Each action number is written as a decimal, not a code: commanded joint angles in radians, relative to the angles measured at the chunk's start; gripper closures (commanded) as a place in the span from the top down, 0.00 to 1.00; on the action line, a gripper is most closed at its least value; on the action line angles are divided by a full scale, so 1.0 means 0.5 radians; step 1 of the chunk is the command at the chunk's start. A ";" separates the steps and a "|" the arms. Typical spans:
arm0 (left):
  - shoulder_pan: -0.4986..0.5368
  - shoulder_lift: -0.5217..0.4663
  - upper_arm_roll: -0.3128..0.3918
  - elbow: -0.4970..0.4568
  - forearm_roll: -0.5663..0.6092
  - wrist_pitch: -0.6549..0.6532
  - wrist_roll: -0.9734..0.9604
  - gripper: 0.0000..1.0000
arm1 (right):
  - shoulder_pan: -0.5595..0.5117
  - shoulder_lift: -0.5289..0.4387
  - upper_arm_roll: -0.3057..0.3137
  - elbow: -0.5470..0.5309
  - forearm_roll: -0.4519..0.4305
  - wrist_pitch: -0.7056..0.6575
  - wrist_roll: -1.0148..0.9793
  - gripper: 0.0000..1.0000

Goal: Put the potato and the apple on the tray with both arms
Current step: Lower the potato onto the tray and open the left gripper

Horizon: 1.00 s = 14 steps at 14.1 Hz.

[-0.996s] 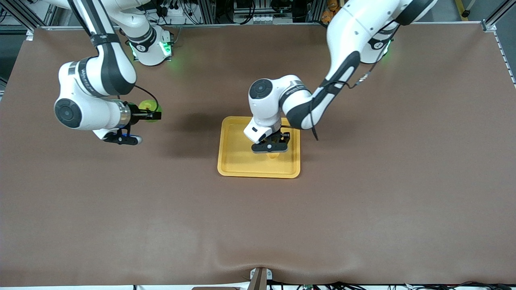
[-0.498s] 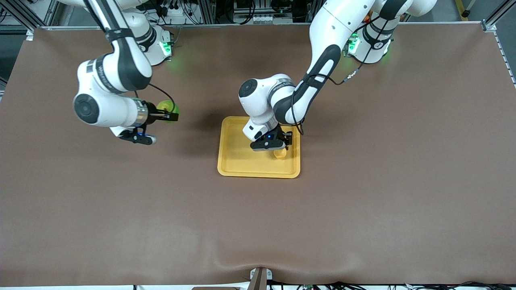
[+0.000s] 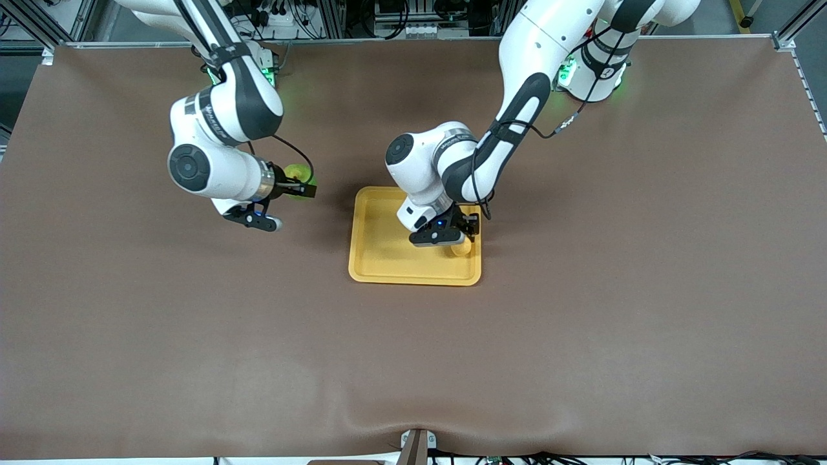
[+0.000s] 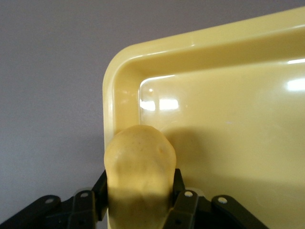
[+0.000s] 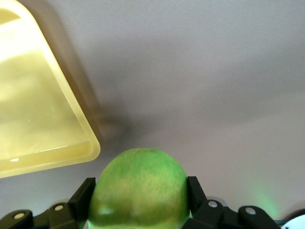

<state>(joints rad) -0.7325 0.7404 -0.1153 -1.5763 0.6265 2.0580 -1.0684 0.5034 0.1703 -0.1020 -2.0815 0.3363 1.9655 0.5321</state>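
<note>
The yellow-orange tray (image 3: 381, 258) lies mid-table. My left gripper (image 3: 460, 240) hangs low over the tray's edge toward the left arm's end, shut on the potato (image 3: 461, 248). In the left wrist view the pale yellow potato (image 4: 139, 171) sits between my left gripper's (image 4: 139, 191) fingers, above the tray's rim (image 4: 108, 109) near a corner. My right gripper (image 3: 298, 186) is in the air over the bare table beside the tray, toward the right arm's end, shut on the green apple (image 3: 297, 173). The right wrist view shows the apple (image 5: 139, 191) clamped in my right gripper (image 5: 140, 193), with the tray (image 5: 43, 119) close by.
A brown mat (image 3: 581, 323) covers the whole table. The two arm bases (image 3: 261, 71) (image 3: 591, 74) glow green along the table's edge farthest from the front camera. A small bracket (image 3: 417, 445) sits at the edge nearest that camera.
The right arm has carried the apple across the table toward the tray. The left gripper has shifted with the potato from over the tray's middle toward the tray's edge at the left arm's end.
</note>
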 commanded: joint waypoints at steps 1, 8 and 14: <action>0.023 -0.011 -0.006 0.026 -0.022 -0.042 0.051 0.00 | 0.067 0.040 -0.017 0.076 0.045 -0.004 0.114 0.00; 0.032 -0.017 -0.003 0.036 -0.081 -0.042 0.100 0.15 | 0.202 0.144 -0.017 0.147 0.149 0.122 0.307 0.00; 0.026 -0.017 -0.003 0.036 -0.078 -0.039 0.066 1.00 | 0.294 0.230 -0.017 0.153 0.177 0.290 0.427 0.00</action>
<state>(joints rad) -0.7189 0.7400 -0.1154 -1.5673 0.6027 2.0580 -1.0462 0.6229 0.2621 -0.1017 -2.0265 0.4067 2.0927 0.7131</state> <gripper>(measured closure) 0.198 0.176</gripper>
